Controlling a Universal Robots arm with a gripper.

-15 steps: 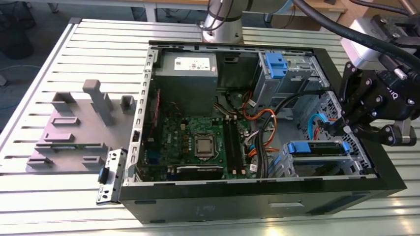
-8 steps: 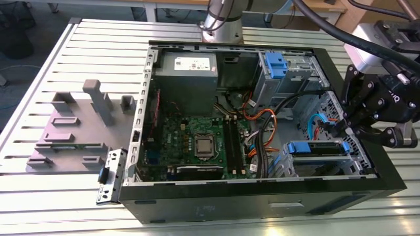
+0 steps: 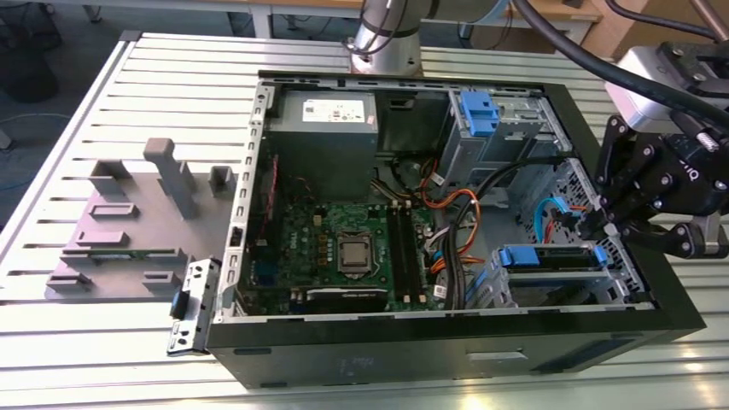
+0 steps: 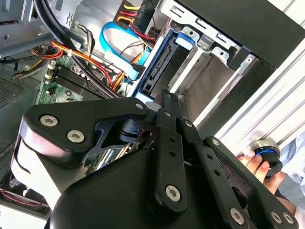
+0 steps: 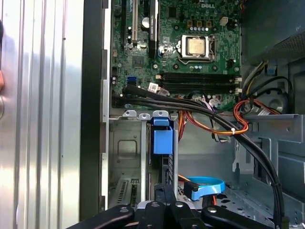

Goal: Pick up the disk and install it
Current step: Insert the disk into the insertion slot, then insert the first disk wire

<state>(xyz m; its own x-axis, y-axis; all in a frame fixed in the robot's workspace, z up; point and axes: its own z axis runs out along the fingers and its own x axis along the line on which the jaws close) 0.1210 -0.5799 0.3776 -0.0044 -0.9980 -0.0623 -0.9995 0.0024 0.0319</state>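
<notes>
- Sitting edge-on in a bay of the grey drive cage (image 5: 125,157), the disk (image 5: 162,162) appears low in the middle of the first wrist view, a blue carrier tab on its near end.
- In the exterior view the same disk (image 3: 547,258) lies at the lower right of the open computer case (image 3: 456,337), its blue front strip level with the cage opening.
- In the second wrist view the disk (image 4: 159,64) sits upper centre, a dark slab with a blue edge between metal bay walls.
- The gripper (image 3: 603,229) hangs at the right edge of the exterior view, just beside the disk's outer end; its black body fills the bottom of both wrist views.
- Its fingers appear drawn close together in line with the disk's end, but whether they clamp the disk or merely press against it cannot be told.
- Judging progress: the disk looks largely inserted in its bay, so pickup seems done; full seating cannot be confirmed.
- A green motherboard (image 3: 341,248) and orange and black cables (image 5: 214,119) lie beyond the cage.
- A person's hand (image 4: 259,164) rests on a round knob at the lower right of the second wrist view.
</notes>
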